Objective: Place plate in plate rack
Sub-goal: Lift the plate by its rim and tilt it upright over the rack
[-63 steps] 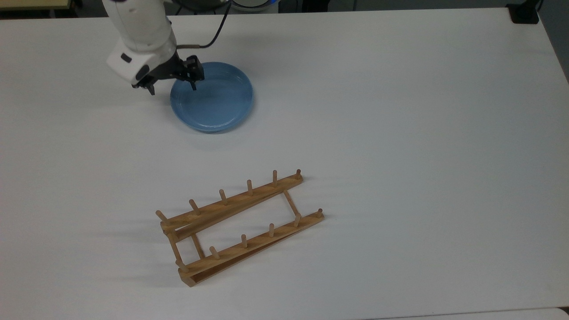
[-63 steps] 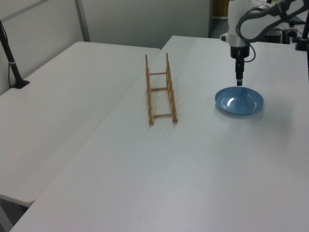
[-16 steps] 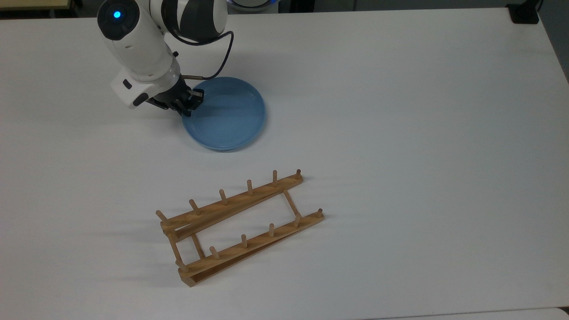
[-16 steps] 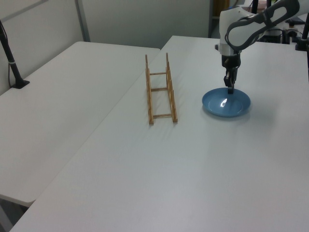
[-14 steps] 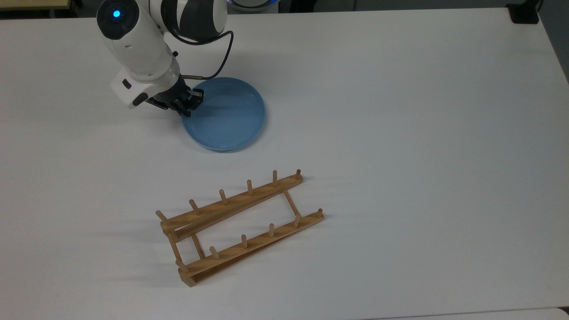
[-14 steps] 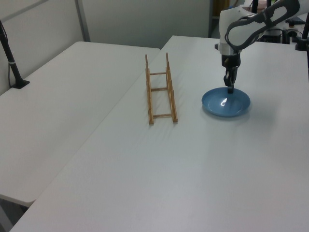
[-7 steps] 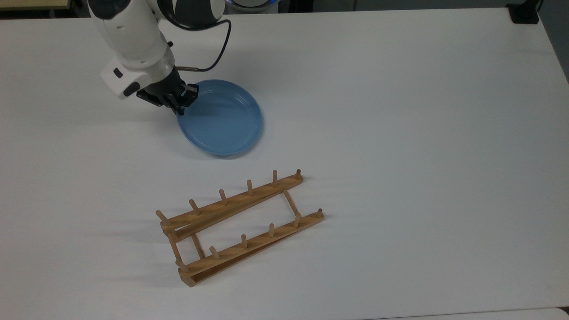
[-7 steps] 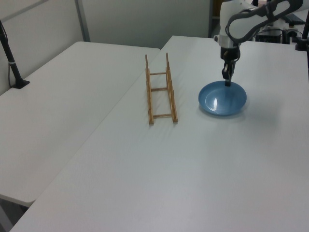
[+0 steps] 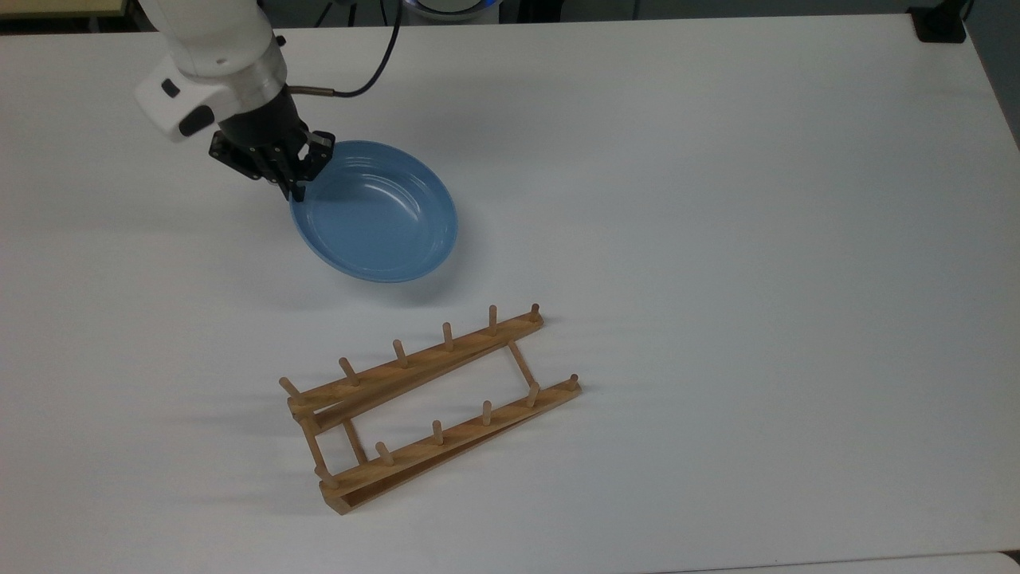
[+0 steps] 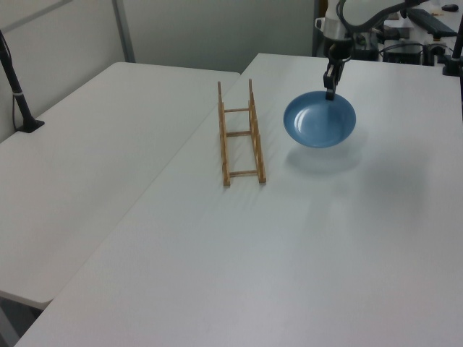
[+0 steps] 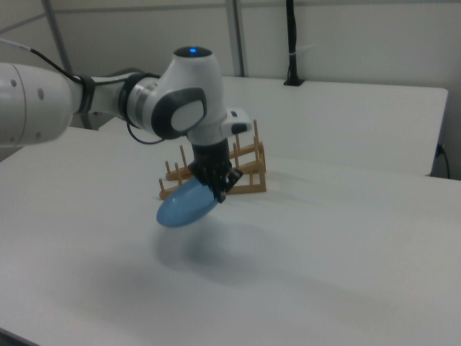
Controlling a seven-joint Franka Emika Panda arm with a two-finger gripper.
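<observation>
The light-blue plate hangs tilted above the white table, clear of its surface, with a shadow beneath it. My gripper is shut on the plate's rim at the top view's left edge of the plate. The wooden plate rack lies flat on the table, nearer the top view's bottom than the plate, with nothing between its pegs.
The white table stretches wide to the top view's right. A second white table adjoins it at the left view's left, with a black post on it. A black block sits at the top view's far right corner.
The plate has left the table: my gripper lifted it by the rim and tilted it, drifting toward the top view's left. The rack has not moved.
</observation>
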